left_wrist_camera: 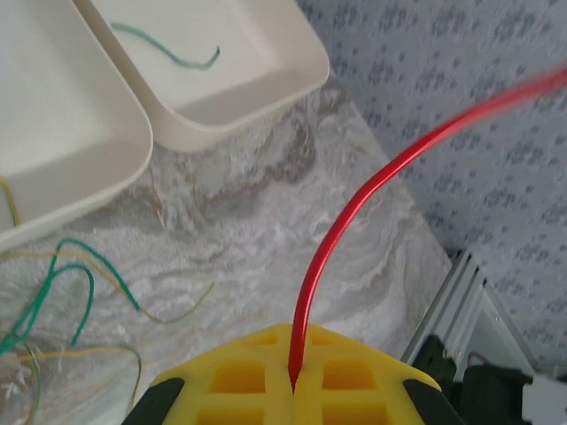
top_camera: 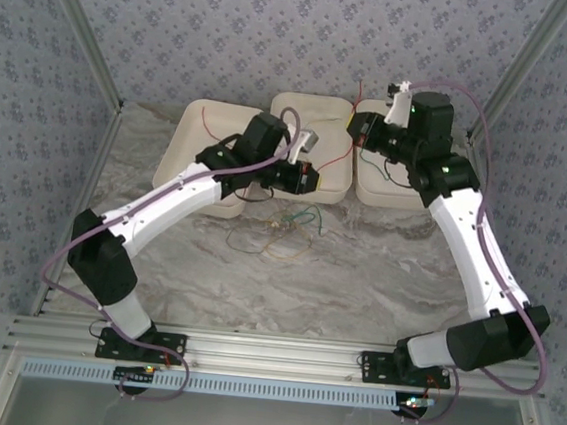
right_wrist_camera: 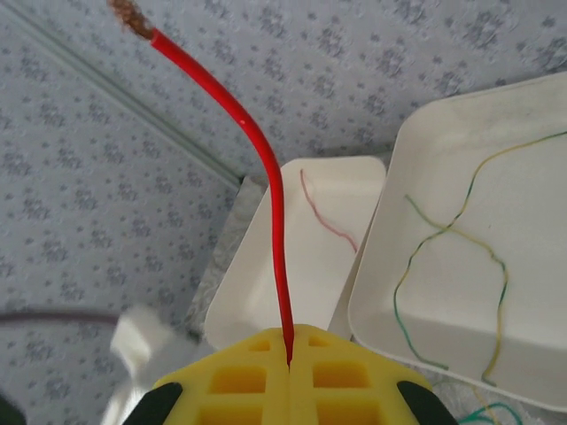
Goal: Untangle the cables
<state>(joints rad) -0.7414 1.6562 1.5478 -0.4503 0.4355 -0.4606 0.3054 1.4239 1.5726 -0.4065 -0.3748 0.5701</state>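
Note:
A red cable (top_camera: 342, 160) is stretched between my two grippers above the trays. In the left wrist view my left gripper (left_wrist_camera: 294, 382) is shut on one end, and the red cable (left_wrist_camera: 354, 208) arcs up to the right. My right gripper (right_wrist_camera: 289, 356) is shut on the other end, whose red cable (right_wrist_camera: 270, 190) rises to a bare copper tip (right_wrist_camera: 131, 16). From above, the left gripper (top_camera: 307, 178) hangs over the middle tray's front and the right gripper (top_camera: 357, 127) between the middle and right trays. A tangle of green and yellow cables (top_camera: 287, 225) lies on the table.
Three white trays stand at the back: left tray (top_camera: 183, 135) holding a thin red wire (right_wrist_camera: 328, 217), middle tray (top_camera: 314, 103) holding yellow-green wires (right_wrist_camera: 452, 232), right tray (top_camera: 366, 192) holding a green wire (left_wrist_camera: 168, 51). Patterned walls enclose the marble table.

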